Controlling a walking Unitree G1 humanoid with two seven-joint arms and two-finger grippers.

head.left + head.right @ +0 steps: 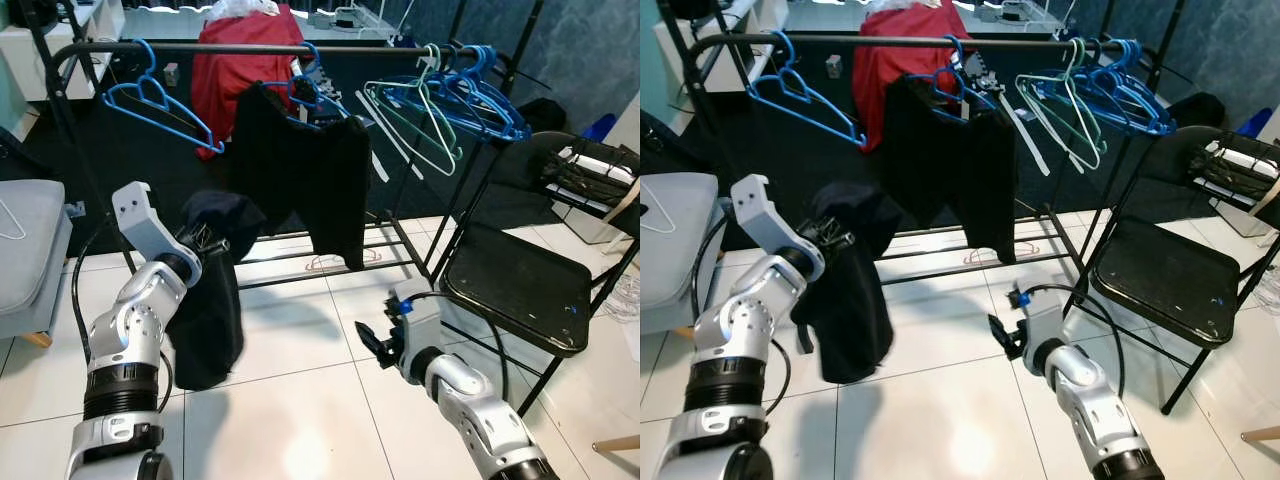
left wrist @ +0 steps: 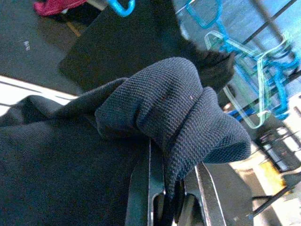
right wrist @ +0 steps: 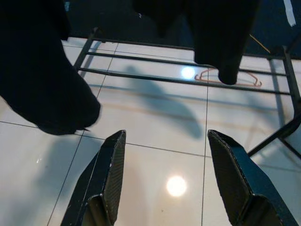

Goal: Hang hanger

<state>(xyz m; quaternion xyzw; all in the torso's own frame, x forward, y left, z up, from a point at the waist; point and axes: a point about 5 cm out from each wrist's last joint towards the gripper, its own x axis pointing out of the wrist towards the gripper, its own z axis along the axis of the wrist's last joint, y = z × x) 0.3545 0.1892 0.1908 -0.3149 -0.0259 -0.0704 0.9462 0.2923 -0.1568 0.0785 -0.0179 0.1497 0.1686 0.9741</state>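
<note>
Left tool [image 1: 207, 243] grips dark garment [image 1: 210, 300]; right tool [image 3: 169, 179] spread wide

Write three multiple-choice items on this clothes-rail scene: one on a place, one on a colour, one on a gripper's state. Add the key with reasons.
1. Where is the folding chair?
A. Under the rail's middle
B. By the rail's right end
C. Left of the left arm

2. What colour is the garment draped over the rail behind the hangers?
A. Yellow
B. White
C. Red

3. What state is the right gripper in?
A. Open, holding nothing
B. Shut on a hanger
C. Shut on cloth

Key: 1 B, the chair stands on the robot's right by the rail's end. 2 C, the cloth is plainly red. 3 A, the right wrist view shows its fingers spread over bare tile; the left gripper pinches the dark garment.
</note>
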